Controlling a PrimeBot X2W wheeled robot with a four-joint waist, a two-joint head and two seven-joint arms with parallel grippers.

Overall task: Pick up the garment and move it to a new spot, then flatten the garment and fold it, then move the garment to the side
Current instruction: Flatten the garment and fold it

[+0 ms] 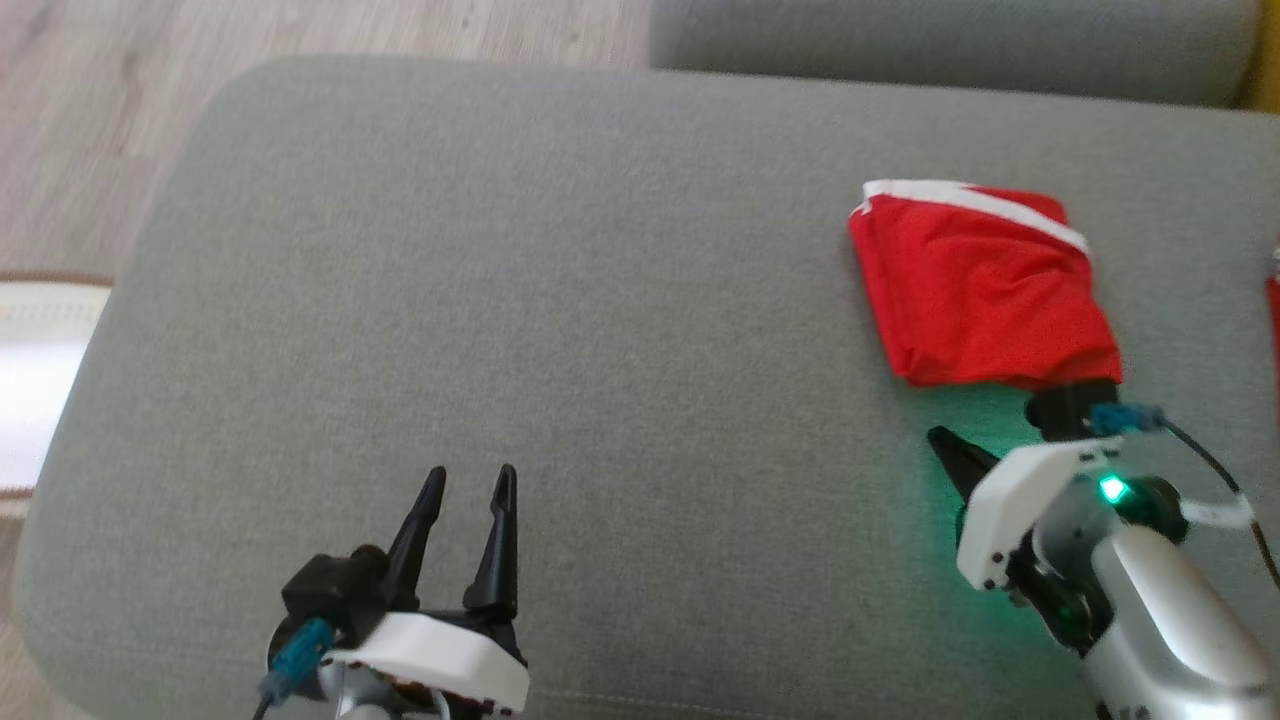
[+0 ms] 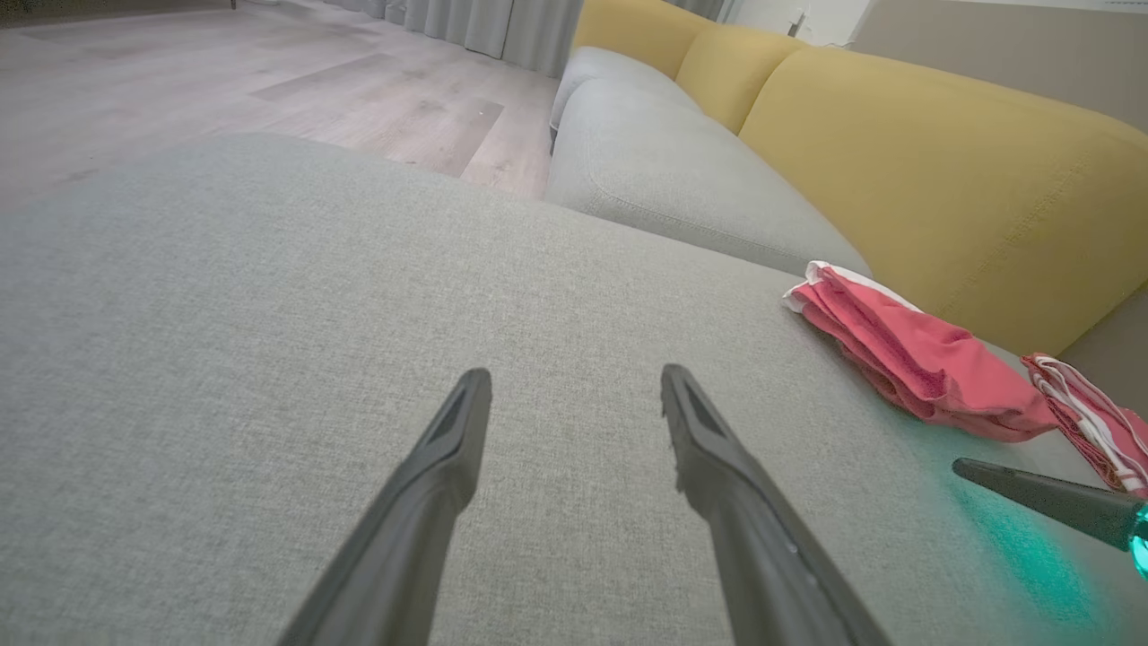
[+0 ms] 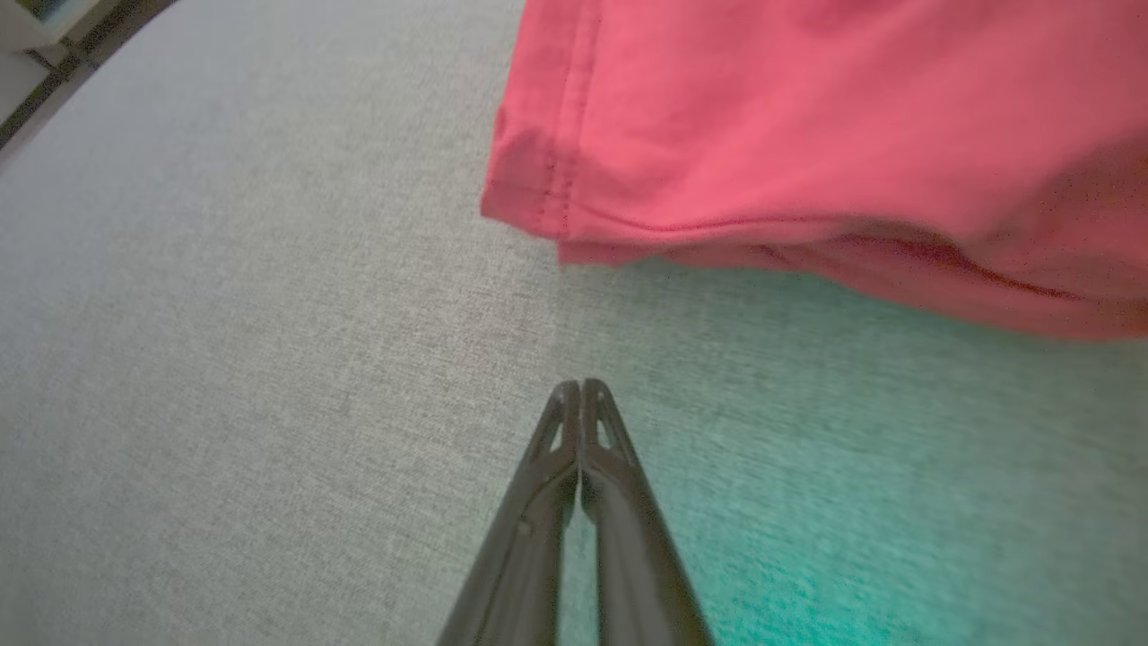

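Where the grey cushion (image 1: 560, 300) spreads its fine woven fabric beneath us, we see the garment (image 1: 985, 290) lying on its right part. It is a smooth red cloth folded into a rough, slightly creased rectangle, with a white band (image 1: 970, 200) along its far edge. In the right wrist view its stitched hem (image 3: 556, 179) and stacked layers show at the near edge. Our right claw (image 3: 581, 388) is clenched, its two tapered dark fingers pressed tip to tip on nothing, just short of that hem and apart from it. A green glow (image 3: 897, 538) tints the weave beside it. Our left claw (image 1: 470, 472) is released, its fingers spread over bare cushion, well apart from the garment. To the right of the garment lies a second red-and-white cloth (image 2: 1094, 413), before a yellow padded backrest (image 2: 942, 161).
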